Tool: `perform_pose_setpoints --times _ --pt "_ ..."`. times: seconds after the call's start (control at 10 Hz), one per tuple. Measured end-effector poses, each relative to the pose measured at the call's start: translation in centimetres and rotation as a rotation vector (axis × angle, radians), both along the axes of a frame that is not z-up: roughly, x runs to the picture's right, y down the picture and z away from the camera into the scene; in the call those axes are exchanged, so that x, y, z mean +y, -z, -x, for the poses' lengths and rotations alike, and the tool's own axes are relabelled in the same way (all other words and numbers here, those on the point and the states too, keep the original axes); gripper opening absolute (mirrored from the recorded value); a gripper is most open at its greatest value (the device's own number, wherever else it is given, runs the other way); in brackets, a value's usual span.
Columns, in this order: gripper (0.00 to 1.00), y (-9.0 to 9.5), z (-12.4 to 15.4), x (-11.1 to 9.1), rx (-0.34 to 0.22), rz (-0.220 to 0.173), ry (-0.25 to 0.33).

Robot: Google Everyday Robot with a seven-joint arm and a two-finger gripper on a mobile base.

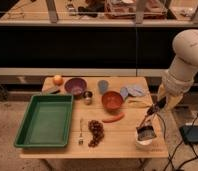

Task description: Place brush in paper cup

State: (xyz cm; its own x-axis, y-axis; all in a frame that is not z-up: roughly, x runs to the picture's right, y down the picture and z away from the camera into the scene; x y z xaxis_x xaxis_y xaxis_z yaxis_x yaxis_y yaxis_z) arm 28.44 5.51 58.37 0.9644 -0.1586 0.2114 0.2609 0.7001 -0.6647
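The tabletop (pixel 117 142) carries a green tray (pixel 44 121) at its left edge, bowls and cups toward the back, and the paper cup (pixel 145 140) near the front right corner. The white arm (pixel 184 65) comes in from beyond the right edge, bends down and inward, and ends with the end effector (pixel 153 108) well above the cup. It grips the brush (pixel 146 125) by the upper end of the black handle. The brush's long axis runs steeply down and a little toward the front-left, with the wide head at the cup's mouth; whether the head sits inside the rim or just over it is unclear. The coming move looks like a short descent and release.
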Motion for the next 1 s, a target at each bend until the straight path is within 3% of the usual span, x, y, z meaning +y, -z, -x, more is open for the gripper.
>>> perform_pose_setpoints --times 1.0 --pt "0.0 0.1 -1.6 0.9 0.051 0.0 -0.017"
